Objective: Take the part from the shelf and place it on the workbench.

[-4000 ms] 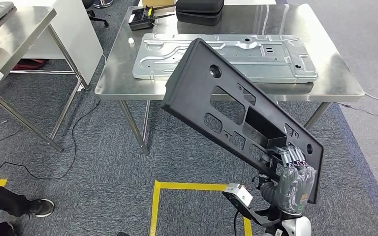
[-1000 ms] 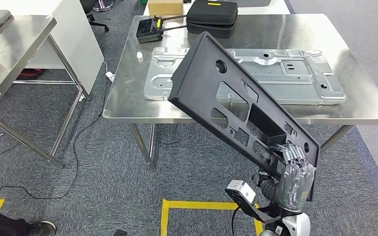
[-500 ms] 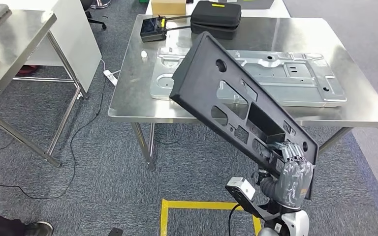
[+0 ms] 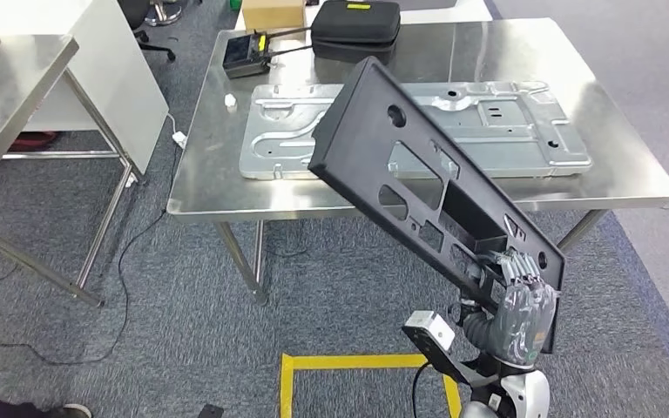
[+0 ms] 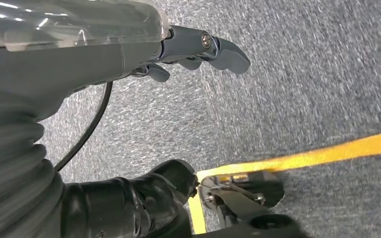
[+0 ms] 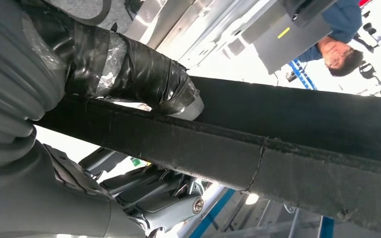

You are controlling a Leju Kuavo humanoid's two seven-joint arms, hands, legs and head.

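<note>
While gripped by the right hand (image 4: 523, 318), black part (image 4: 418, 187) tilted in front of workbench (image 4: 627, 174), metal panel (image 4: 531, 131) beyond.

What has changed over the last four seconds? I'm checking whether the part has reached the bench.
The view has shifted as the robot moved, so the workbench now sits closer. The black part is not set down; its top end overlaps the bench edge. The right hand still grips its lower end, and the metal panel lies as before.

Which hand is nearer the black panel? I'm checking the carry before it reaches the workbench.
Right. The right hand grips the black panel at its lower end. The left hand hangs over the carpet, holding nothing.
</note>
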